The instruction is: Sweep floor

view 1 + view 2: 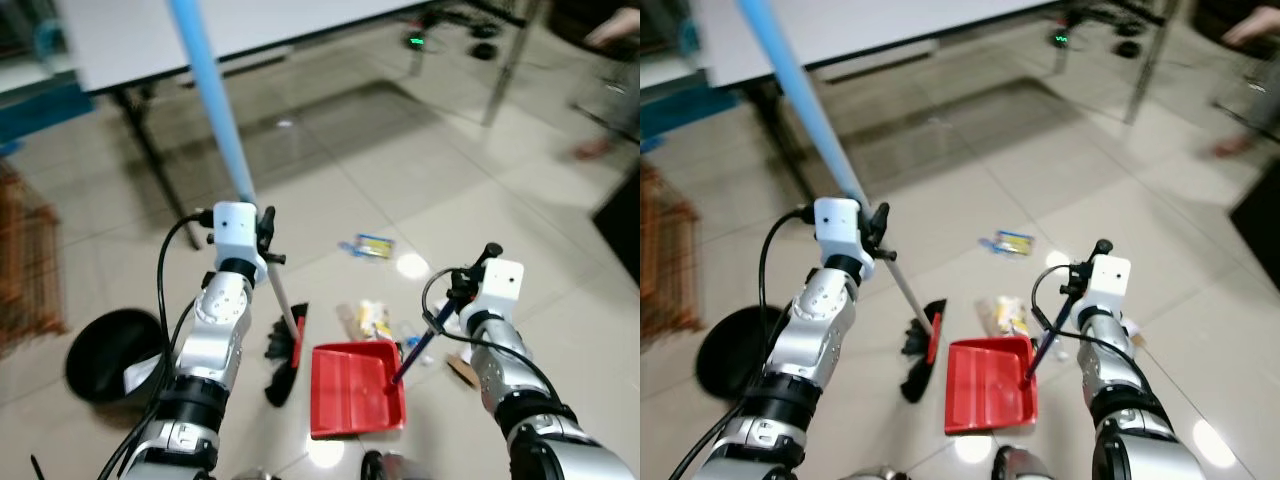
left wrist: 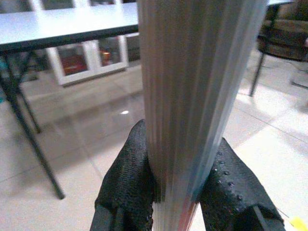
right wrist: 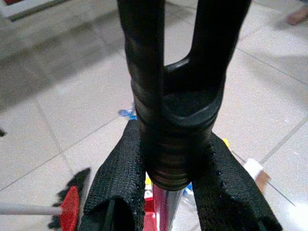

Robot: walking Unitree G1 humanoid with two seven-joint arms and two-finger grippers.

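Red dustpan (image 1: 355,388) lies flat on the tiled floor (image 1: 420,170) just below and inward of the right claw (image 1: 447,312), its open mouth facing left toward the broom head. Its dark handle (image 1: 415,352) slants up from the pan's right side into that claw, whose two fingers (image 3: 115,192) are closed around the handle's grip. Left claw (image 1: 262,232) is clamped on the broom (image 1: 245,190); both pads (image 2: 126,185) press the blue pole, whose long axis runs steeply from upper left, past the bench (image 1: 230,30), down through the claw to the red-and-black head (image 1: 287,352), which rests on the floor left of the dustpan. Wrappers (image 1: 368,246) lie ahead of the dustpan. Black bin (image 1: 112,355) sits left of the left arm
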